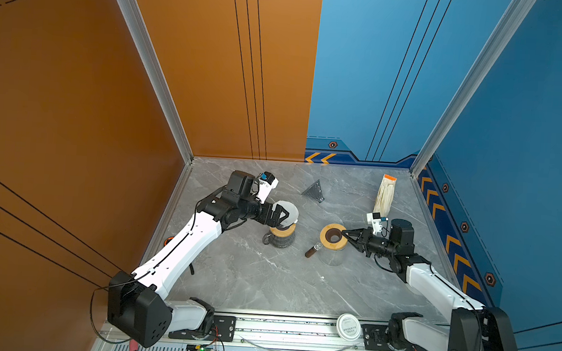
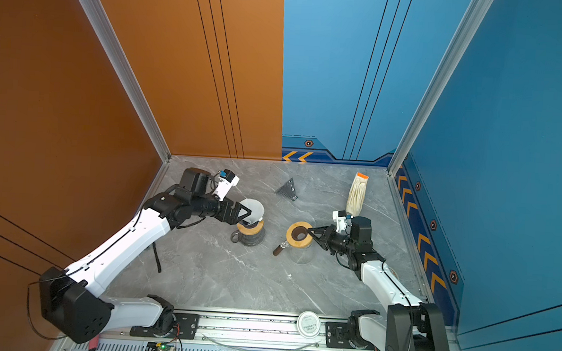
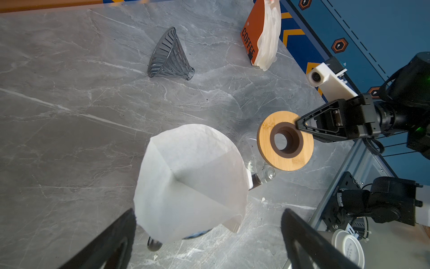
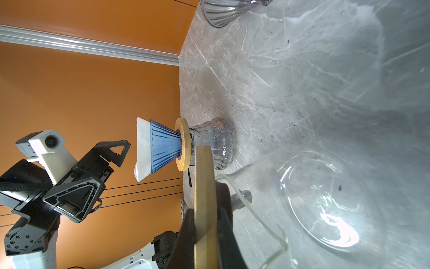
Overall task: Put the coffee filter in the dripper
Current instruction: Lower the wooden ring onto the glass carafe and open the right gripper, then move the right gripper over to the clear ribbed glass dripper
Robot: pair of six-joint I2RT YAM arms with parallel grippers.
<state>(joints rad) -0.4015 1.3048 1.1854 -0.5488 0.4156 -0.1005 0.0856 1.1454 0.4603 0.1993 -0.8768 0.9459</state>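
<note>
While our left gripper point(image 1: 283, 217) is hovering with its fingers spread wide and gripping nothing, the coffee filter point(image 3: 190, 177) is sitting just ahead of those fingertips and apart from them. It is opened into a cone inside the blue dripper point(image 4: 162, 149), with its rim sticking out past the dripper's edge. Farther right, we are pinching the wooden ring point(image 3: 288, 163) with our right gripper point(image 1: 344, 235). Its fingers are closing tight on the ring's edge, and a glass carafe point(image 4: 325, 205) is standing below them.
</note>
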